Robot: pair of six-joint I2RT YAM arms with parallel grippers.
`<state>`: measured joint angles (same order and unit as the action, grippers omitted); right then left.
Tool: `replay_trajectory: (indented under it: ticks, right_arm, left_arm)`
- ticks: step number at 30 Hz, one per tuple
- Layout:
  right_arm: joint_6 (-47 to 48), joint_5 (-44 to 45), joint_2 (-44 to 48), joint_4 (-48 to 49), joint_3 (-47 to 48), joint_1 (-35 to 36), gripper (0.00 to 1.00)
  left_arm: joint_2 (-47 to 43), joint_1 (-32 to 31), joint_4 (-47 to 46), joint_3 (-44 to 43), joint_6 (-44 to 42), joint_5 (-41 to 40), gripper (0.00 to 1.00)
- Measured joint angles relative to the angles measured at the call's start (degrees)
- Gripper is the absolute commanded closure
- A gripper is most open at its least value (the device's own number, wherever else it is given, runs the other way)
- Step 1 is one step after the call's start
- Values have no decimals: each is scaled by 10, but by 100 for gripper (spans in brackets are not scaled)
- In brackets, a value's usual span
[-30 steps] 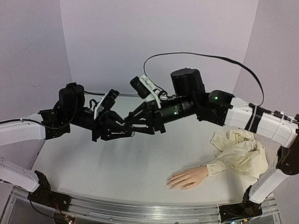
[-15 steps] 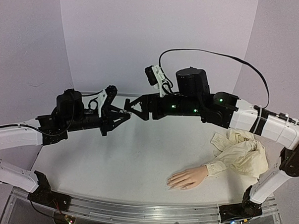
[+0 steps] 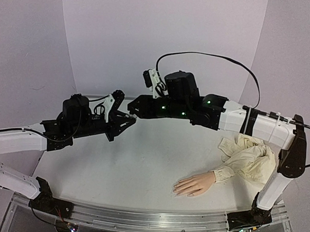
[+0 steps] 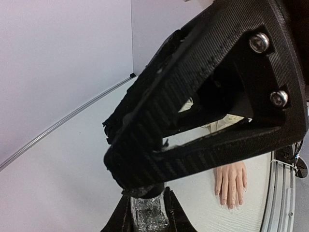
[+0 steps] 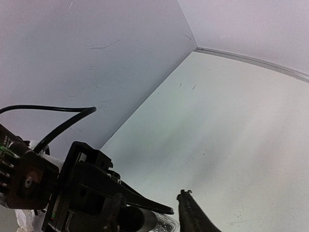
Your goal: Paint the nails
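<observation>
The left gripper (image 3: pixel 127 118) is clamped on a small glittery bottle (image 4: pixel 147 212) above the rear of the bench (image 3: pixel 142 161), tip to tip with the right gripper (image 3: pixel 132 110), which is open. The nails (image 4: pixel 231 205) are found on the mannequin hand (image 3: pixel 194 184) laid flat near the bench's front edge, well apart.
</observation>
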<state>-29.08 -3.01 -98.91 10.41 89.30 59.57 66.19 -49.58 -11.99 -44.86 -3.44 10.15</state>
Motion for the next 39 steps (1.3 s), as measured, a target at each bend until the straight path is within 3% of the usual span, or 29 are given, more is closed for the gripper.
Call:
replay_trajectory:
  ticks: [4,8,14,17,24,29,31,36,37,39]
  right_arm:
    - [-1,-1,-3,2,7,0,88]
    - [2,-6,-3,3,8,0,100]
    - [24,-36,-2,5,8,-2,100]
    - [64,-105,6,15,-2,-12,100]
    - [179,-445,39,44,-44,-30,100]
    - [212,-537,40,86,-57,-17,100]
    - [218,-539,41,91,-63,-17,92]
    - [214,-462,77,79,-97,-28,34]
    - [211,-436,89,73,-107,-31,26]
    - [205,-392,110,60,-122,-36,18]
  left_arm:
    - [6,0,0,0,3,1,100]
    - [6,0,0,0,7,3,100]
    - [3,5,2,0,21,27,100]
    - [-4,26,5,0,38,114,100]
    - [-8,50,21,-19,53,459,100]
    - [-8,41,22,-27,54,556,100]
    - [-6,40,26,-27,54,557,100]
    - [-6,41,25,-27,49,466,100]
    - [-7,42,22,-27,48,433,100]
    - [-14,43,16,-26,45,359,100]
